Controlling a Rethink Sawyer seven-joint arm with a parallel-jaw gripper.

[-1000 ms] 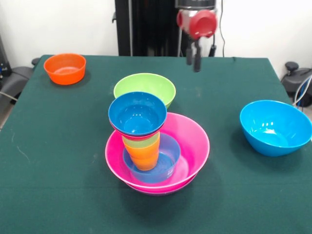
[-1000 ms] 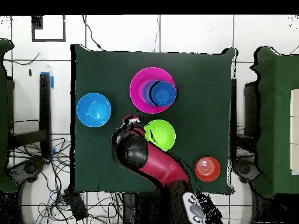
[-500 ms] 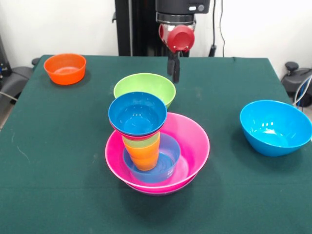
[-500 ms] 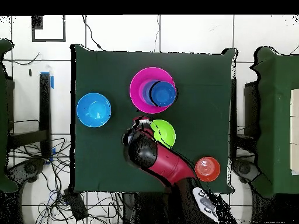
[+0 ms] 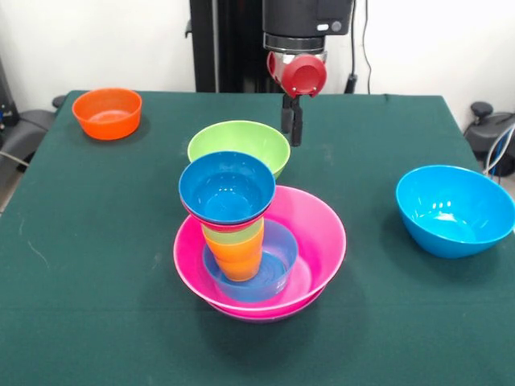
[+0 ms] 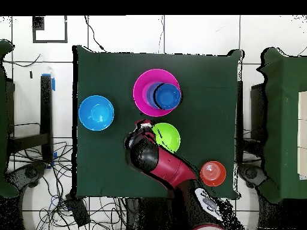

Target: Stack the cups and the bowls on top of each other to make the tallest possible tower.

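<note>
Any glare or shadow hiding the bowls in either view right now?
Front view: small white highlights inside the glossy sky-blue bowl and the wide pink bowl, hiding nothing; soft shadows under both. Overhead view: even light, but the red and black arm covers the lime green bowl's edge.

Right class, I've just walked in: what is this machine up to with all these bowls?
It is building a tower: cups in the pink bowl, a dark-blue bowl on top. The pincer hangs by the lime green bowl, holding nothing. The sky-blue bowl and orange bowl sit apart.
</note>
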